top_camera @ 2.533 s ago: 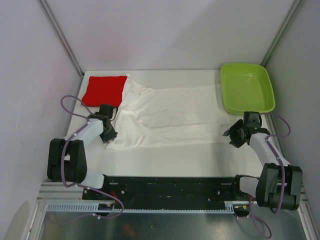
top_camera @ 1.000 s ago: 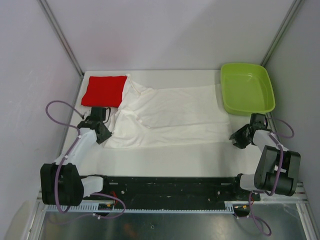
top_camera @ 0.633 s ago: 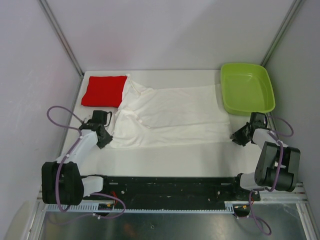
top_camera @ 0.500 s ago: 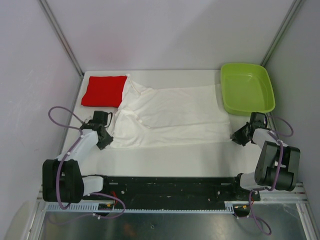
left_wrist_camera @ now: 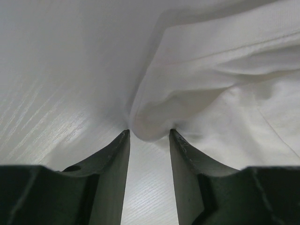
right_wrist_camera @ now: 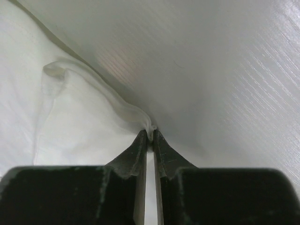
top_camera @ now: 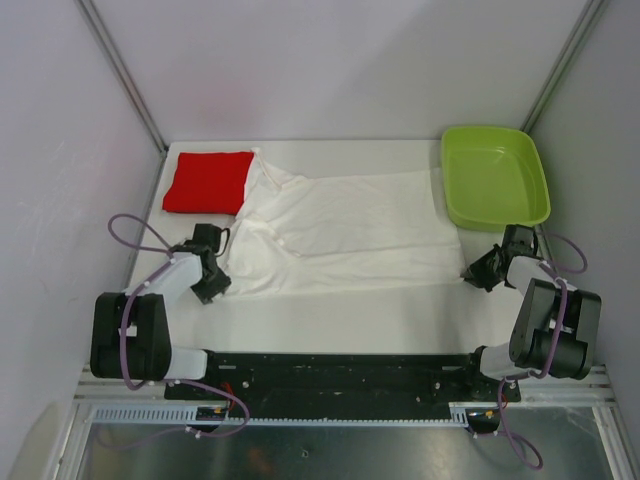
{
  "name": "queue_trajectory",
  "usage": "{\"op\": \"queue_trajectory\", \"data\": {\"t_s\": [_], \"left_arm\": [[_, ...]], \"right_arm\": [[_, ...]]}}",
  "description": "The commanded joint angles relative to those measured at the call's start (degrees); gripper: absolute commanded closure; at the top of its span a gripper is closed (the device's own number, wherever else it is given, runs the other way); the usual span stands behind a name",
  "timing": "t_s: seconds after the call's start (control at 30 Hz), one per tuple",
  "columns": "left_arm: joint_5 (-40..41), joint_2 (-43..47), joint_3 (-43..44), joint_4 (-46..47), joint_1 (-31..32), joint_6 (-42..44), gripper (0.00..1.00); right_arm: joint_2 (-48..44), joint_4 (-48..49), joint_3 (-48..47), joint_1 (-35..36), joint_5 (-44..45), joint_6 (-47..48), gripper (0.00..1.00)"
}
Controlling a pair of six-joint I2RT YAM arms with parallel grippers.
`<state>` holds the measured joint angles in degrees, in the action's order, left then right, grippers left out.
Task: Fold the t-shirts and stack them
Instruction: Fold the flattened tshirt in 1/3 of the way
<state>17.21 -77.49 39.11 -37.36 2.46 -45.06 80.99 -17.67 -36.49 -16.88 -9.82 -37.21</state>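
The white t-shirt (top_camera: 340, 235) lies spread flat across the middle of the table. The red t-shirt (top_camera: 208, 181) sits folded at the back left, touching the white one's sleeve. My left gripper (top_camera: 213, 285) is at the white shirt's near-left corner. In the left wrist view it (left_wrist_camera: 150, 134) stands open, with a rounded fold of white cloth (left_wrist_camera: 225, 93) bulging just between its tips. My right gripper (top_camera: 478, 272) is at the shirt's near-right corner. In the right wrist view it (right_wrist_camera: 150, 135) is shut, pinching the thin hem of the white cloth (right_wrist_camera: 70, 117).
A lime-green tray (top_camera: 495, 175) stands at the back right, just beyond the right gripper. Grey walls close in both sides and the back. A black rail (top_camera: 340, 370) runs along the near edge between the arm bases.
The right gripper has closed onto the white shirt's near-right hem. The left gripper has shifted slightly nearer along the shirt's corner, and its jaws have widened.
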Motion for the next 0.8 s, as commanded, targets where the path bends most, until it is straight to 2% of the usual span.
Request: {"op": "queue_trajectory", "data": {"t_s": [0.0, 0.13, 0.43, 0.77], "left_arm": [[0.7, -1.9, 1.2, 2.2, -0.4, -1.5, 0.55], [2.0, -2.1, 1.0, 2.8, -0.4, -1.8, 0.57], [6.6, 1.9, 2.7, 2.4, -0.4, 1.9, 0.97], [10.7, 8.2, 2.6, -2.2, -0.4, 1.0, 1.0]], "right_arm": [[3.4, -1.4, 1.1, -0.3, 3.9, 2.5, 0.9], [3.8, -1.5, 0.9, -0.3, 4.2, 2.5, 0.98], [2.4, -4.9, 0.2, 0.2, 6.7, 2.3, 1.0], [-2.2, -13.2, 0.1, -1.0, 9.7, 0.0, 1.0]]}}
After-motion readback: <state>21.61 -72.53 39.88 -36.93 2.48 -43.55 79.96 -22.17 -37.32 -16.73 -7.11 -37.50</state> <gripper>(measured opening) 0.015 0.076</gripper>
